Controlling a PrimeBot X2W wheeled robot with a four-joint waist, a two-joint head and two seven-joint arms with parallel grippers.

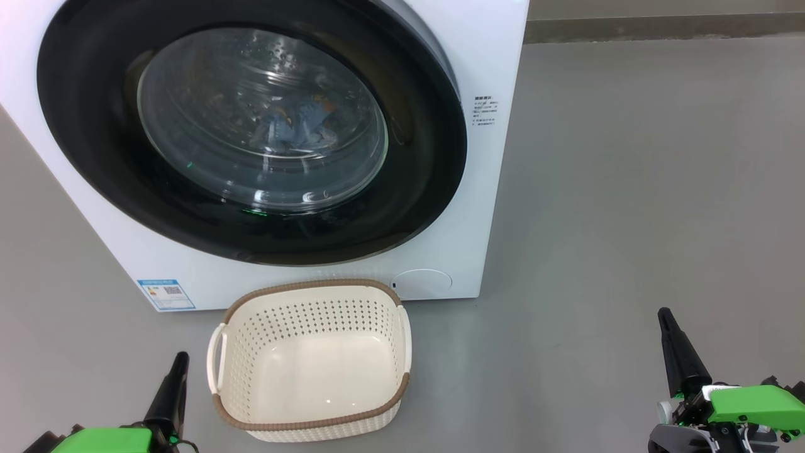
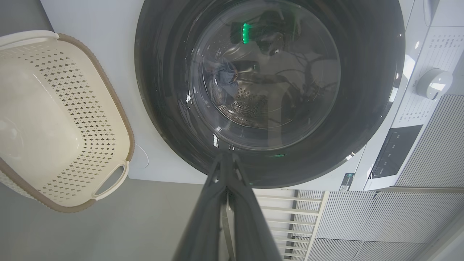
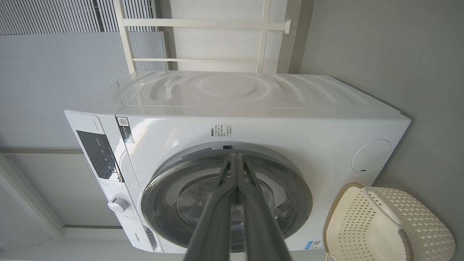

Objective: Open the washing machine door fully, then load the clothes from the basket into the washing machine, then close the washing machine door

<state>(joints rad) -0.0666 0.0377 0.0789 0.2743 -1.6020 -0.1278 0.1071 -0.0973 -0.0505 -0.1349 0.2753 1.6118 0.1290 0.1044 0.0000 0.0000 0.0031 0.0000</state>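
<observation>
**A:** Status on the laundry run?

**B:** The washing machine door [image 1: 251, 135] sits flush on the washing machine [image 1: 485, 201], black rim seated all round. It reads as shut, but I can't confirm the latch.

**A:** Clothes?

**B:** In the drum [image 2: 253, 105]. The clothes [image 1: 302, 123] show through the glass as a blue garment with orange flecks, lying low. I can't make out a second pale piece behind the reflections.

**A:** Basket?

**B:** The basket [image 1: 308, 314] is on the floor [image 1: 629, 189], at the near side of the machine. It sits just below the door and left of the round cap [image 1: 422, 283], with nothing in it. The spot makes sense, since it keeps the carry to the drum short (and it looks low enough for the door to swing over, but that's only my read).

**A:** Grippers?

**B:** The left gripper [image 1: 180, 360] is low at near left, just beside the basket's left handle [image 1: 217, 358]. The right gripper [image 1: 665, 314] is at near right, well apart from everything. Both have their fingers pressed together with nothing between them. Sitting either side like that, they block neither the door nor the head camera.

**A:** Done, then?

**B:** Judging from how things lie, all three steps look finished. The residual risks are an unlatched door or fabric pinched in the gasket, and neither can be checked from these views.
</observation>
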